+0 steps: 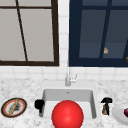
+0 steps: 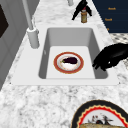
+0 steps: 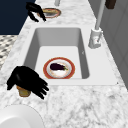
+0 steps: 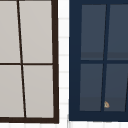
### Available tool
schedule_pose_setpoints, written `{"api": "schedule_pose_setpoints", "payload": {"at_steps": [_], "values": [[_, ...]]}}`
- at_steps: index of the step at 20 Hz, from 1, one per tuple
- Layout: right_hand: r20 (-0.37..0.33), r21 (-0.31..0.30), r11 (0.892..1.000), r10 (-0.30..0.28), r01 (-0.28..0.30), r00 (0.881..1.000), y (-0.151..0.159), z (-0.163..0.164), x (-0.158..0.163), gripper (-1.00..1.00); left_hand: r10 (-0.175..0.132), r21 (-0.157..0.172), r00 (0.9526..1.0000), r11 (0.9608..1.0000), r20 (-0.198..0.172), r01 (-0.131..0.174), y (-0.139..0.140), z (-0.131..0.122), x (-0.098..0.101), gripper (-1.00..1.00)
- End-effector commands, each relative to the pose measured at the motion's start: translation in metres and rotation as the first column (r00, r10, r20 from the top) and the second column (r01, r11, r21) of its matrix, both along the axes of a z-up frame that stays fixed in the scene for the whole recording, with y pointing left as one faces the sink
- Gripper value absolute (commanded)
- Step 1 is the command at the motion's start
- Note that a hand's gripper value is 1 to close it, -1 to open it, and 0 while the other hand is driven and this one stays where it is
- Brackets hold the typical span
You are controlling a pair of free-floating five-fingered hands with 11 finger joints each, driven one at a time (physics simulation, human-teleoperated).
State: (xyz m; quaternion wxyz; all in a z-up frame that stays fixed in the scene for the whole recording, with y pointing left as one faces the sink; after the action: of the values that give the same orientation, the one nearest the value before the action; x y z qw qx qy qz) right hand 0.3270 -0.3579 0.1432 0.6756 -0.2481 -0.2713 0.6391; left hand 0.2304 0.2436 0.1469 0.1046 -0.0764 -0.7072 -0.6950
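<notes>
My left hand (image 1: 39,103) hovers at the left front corner of the sink (image 1: 47,95), fingers relaxed and pointing down, holding nothing. In the left side view the left hand (image 2: 111,57) hangs over the sink's front rim. My right hand (image 1: 106,100) rests on top of a small brown bottle (image 1: 105,110) on the counter right of the sink; in the right side view the right hand (image 3: 26,78) has its fingers spread straight over the bottle (image 3: 23,92). In the sink lies a red-rimmed plate (image 2: 56,62) with a dark eggplant (image 2: 70,60) on it.
A large red ball (image 1: 67,115) stands before the sink in the front view. A patterned plate (image 1: 23,103) with a long loaf lies on the left counter. A white plate (image 1: 118,115) with a dark red item (image 1: 125,112) is on the right. The faucet (image 1: 68,77) stands behind.
</notes>
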Motion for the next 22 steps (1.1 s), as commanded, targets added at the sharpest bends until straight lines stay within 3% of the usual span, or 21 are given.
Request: {"api": "schedule_pose_setpoints", "payload": {"at_steps": [1,7,8,10,15,17,18,22], "values": [[-0.021,0.000,1.000,0.000,0.000,1.000,-0.005,-0.007,0.008,-1.00,0.000,0.000,1.0000,1.0000,0.000,0.000,0.000,0.000,0.000,0.00],[0.033,0.034,0.999,0.002,-0.003,0.999,-0.006,-0.011,-0.014,-1.00,0.000,0.000,1.0000,1.0000,0.000,0.000,0.000,0.000,0.000,0.00],[0.051,0.049,0.999,0.001,-0.003,0.999,-0.008,-0.009,-0.020,1.00,0.000,0.000,1.0000,1.0000,0.000,0.000,0.000,0.000,0.000,0.00],[0.103,0.062,0.998,0.020,-0.026,0.994,-0.010,-0.006,-0.030,1.00,0.000,0.000,1.0000,1.0000,0.000,0.000,0.000,0.000,0.000,0.00],[0.177,0.125,0.992,-0.008,-0.015,0.984,-0.018,-0.002,-0.041,1.00,0.000,0.000,1.0000,1.0000,0.000,0.000,0.000,0.000,0.000,0.00],[0.198,0.099,0.995,-0.007,-0.013,0.980,-0.017,0.013,-0.039,1.00,0.000,0.000,1.0000,1.0000,0.000,0.000,0.000,0.000,0.000,0.00],[0.155,0.084,0.996,-0.002,-0.012,0.988,-0.015,0.014,-0.039,1.00,0.000,0.000,1.0000,1.0000,0.000,0.000,0.000,0.000,0.000,0.00],[0.172,0.072,0.997,-0.010,-0.003,0.985,-0.006,0.045,-0.045,1.00,0.000,0.000,1.0000,1.0000,0.000,0.000,0.000,0.000,0.000,0.00]]}}
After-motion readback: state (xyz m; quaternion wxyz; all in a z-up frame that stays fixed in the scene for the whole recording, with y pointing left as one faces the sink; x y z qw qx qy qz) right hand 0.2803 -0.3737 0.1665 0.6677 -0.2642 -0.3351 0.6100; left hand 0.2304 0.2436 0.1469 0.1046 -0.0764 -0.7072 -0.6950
